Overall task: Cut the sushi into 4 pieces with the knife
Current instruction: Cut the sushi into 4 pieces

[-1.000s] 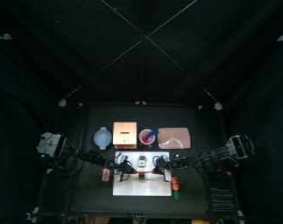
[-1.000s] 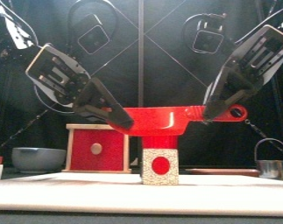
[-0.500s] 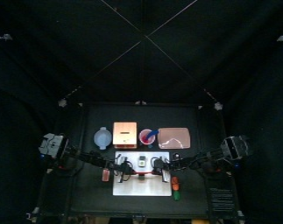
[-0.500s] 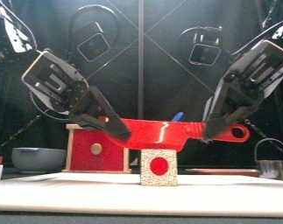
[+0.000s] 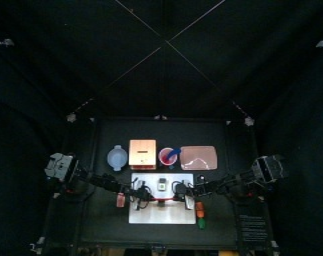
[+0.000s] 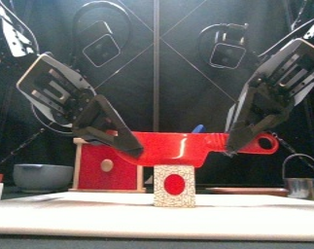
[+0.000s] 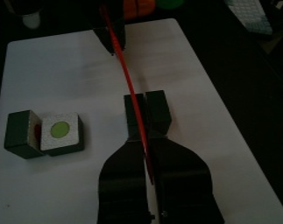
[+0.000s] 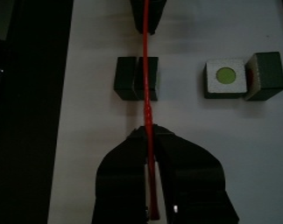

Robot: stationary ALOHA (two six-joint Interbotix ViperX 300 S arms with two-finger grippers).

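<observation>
A red toy knife (image 6: 186, 144) hangs level, held at both ends. My left gripper (image 6: 130, 148) is shut on its blade end and my right gripper (image 6: 234, 146) is shut near the handle. Just below the blade, a sushi piece (image 6: 175, 186) with a white face and red centre stands on the white cutting board (image 6: 68, 197). In the left wrist view the knife (image 7: 126, 79) crosses over a dark sushi block (image 7: 153, 107). Two more pieces (image 7: 44, 133) lie apart, beside it. The right wrist view shows the same block (image 8: 137, 77) under the blade and the other pieces (image 8: 239, 76).
Behind the board stand the wooden box with a red drawer front (image 6: 107, 165), the blue-grey bowl (image 6: 43, 176) and the metal pot (image 6: 299, 185). From above, the red cup (image 5: 169, 155) and the pink tray (image 5: 200, 157) sit at the back.
Both grippers have lowered the red knife toward the sushi piece; in the last half second it has barely moved.
</observation>
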